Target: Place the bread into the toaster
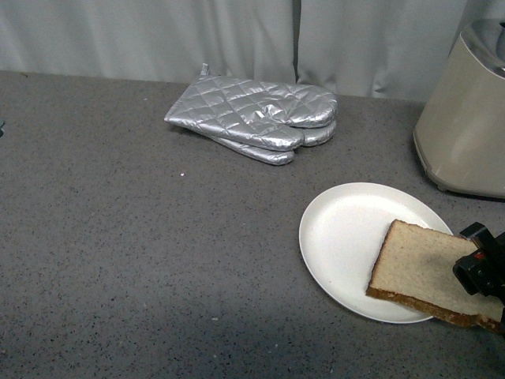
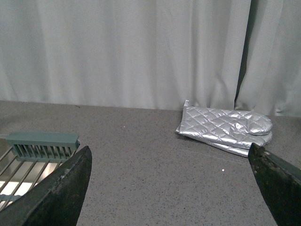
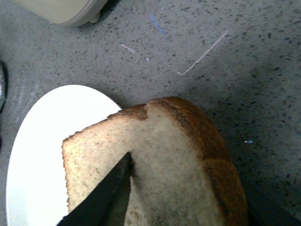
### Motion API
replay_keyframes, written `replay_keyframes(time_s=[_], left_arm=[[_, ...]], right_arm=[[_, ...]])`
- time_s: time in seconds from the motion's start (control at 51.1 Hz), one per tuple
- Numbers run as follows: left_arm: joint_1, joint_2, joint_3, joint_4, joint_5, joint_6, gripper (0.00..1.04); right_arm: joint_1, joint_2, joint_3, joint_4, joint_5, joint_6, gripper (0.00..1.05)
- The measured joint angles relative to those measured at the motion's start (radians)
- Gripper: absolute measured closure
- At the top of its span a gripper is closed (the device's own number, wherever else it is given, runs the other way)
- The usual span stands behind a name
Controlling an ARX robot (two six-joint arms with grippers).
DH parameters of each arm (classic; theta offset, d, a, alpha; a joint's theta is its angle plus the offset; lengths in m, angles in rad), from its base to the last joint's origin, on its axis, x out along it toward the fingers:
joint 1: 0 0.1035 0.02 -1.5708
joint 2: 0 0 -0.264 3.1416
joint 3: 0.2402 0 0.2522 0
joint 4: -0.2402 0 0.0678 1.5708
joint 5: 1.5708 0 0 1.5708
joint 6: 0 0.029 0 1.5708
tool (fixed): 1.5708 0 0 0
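— What did the front view show?
— The bread (image 1: 422, 272) lay on the white plate (image 1: 347, 237), overhanging its right rim, with the right gripper (image 1: 480, 268) at that end. The toaster (image 1: 465, 118) stood behind, the oven mitts (image 1: 256, 118) well to its left.
— And the left wrist view?
— The left gripper (image 2: 171, 188) was spread wide over bare counter (image 2: 141, 179), holding nothing.
— The right wrist view?
— One dark finger (image 3: 108, 193) lay across the slice's face. I couldn't tell if the slice was pinched.
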Motion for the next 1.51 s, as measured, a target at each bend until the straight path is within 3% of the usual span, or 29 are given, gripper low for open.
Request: replay_keyframes(time_s=[0.078, 0.274, 0.509, 0.666, 0.959, 1.508], left_arm=[[0.000, 0.000, 0.000, 0.000, 0.000, 0.000, 0.07], [0.000, 0.000, 0.000, 0.000, 0.000, 0.000, 0.07], [0.000, 0.000, 0.000, 0.000, 0.000, 0.000, 0.07], [0.000, 0.000, 0.000, 0.000, 0.000, 0.000, 0.07], [0.000, 0.000, 0.000, 0.000, 0.000, 0.000, 0.07], [0.000, 0.000, 0.000, 0.000, 0.000, 0.000, 0.07]], right_arm=[[0.000, -0.052, 0.007, -0.040, -0.007, 0.008, 0.76], [0.006, -0.238, 0.026, -0.191, -0.016, 0.014, 1.03], [0.020, -0.595, 0.198, -0.476, -0.028, -0.005, 1.03], [-0.063, -0.729, 0.389, -0.608, 0.025, -0.015, 1.03], [-0.289, -0.621, 0.566, -0.846, 0.246, 0.057, 1.03], [-0.355, -0.511, 0.671, -1.014, 0.289, 0.217, 1.03]])
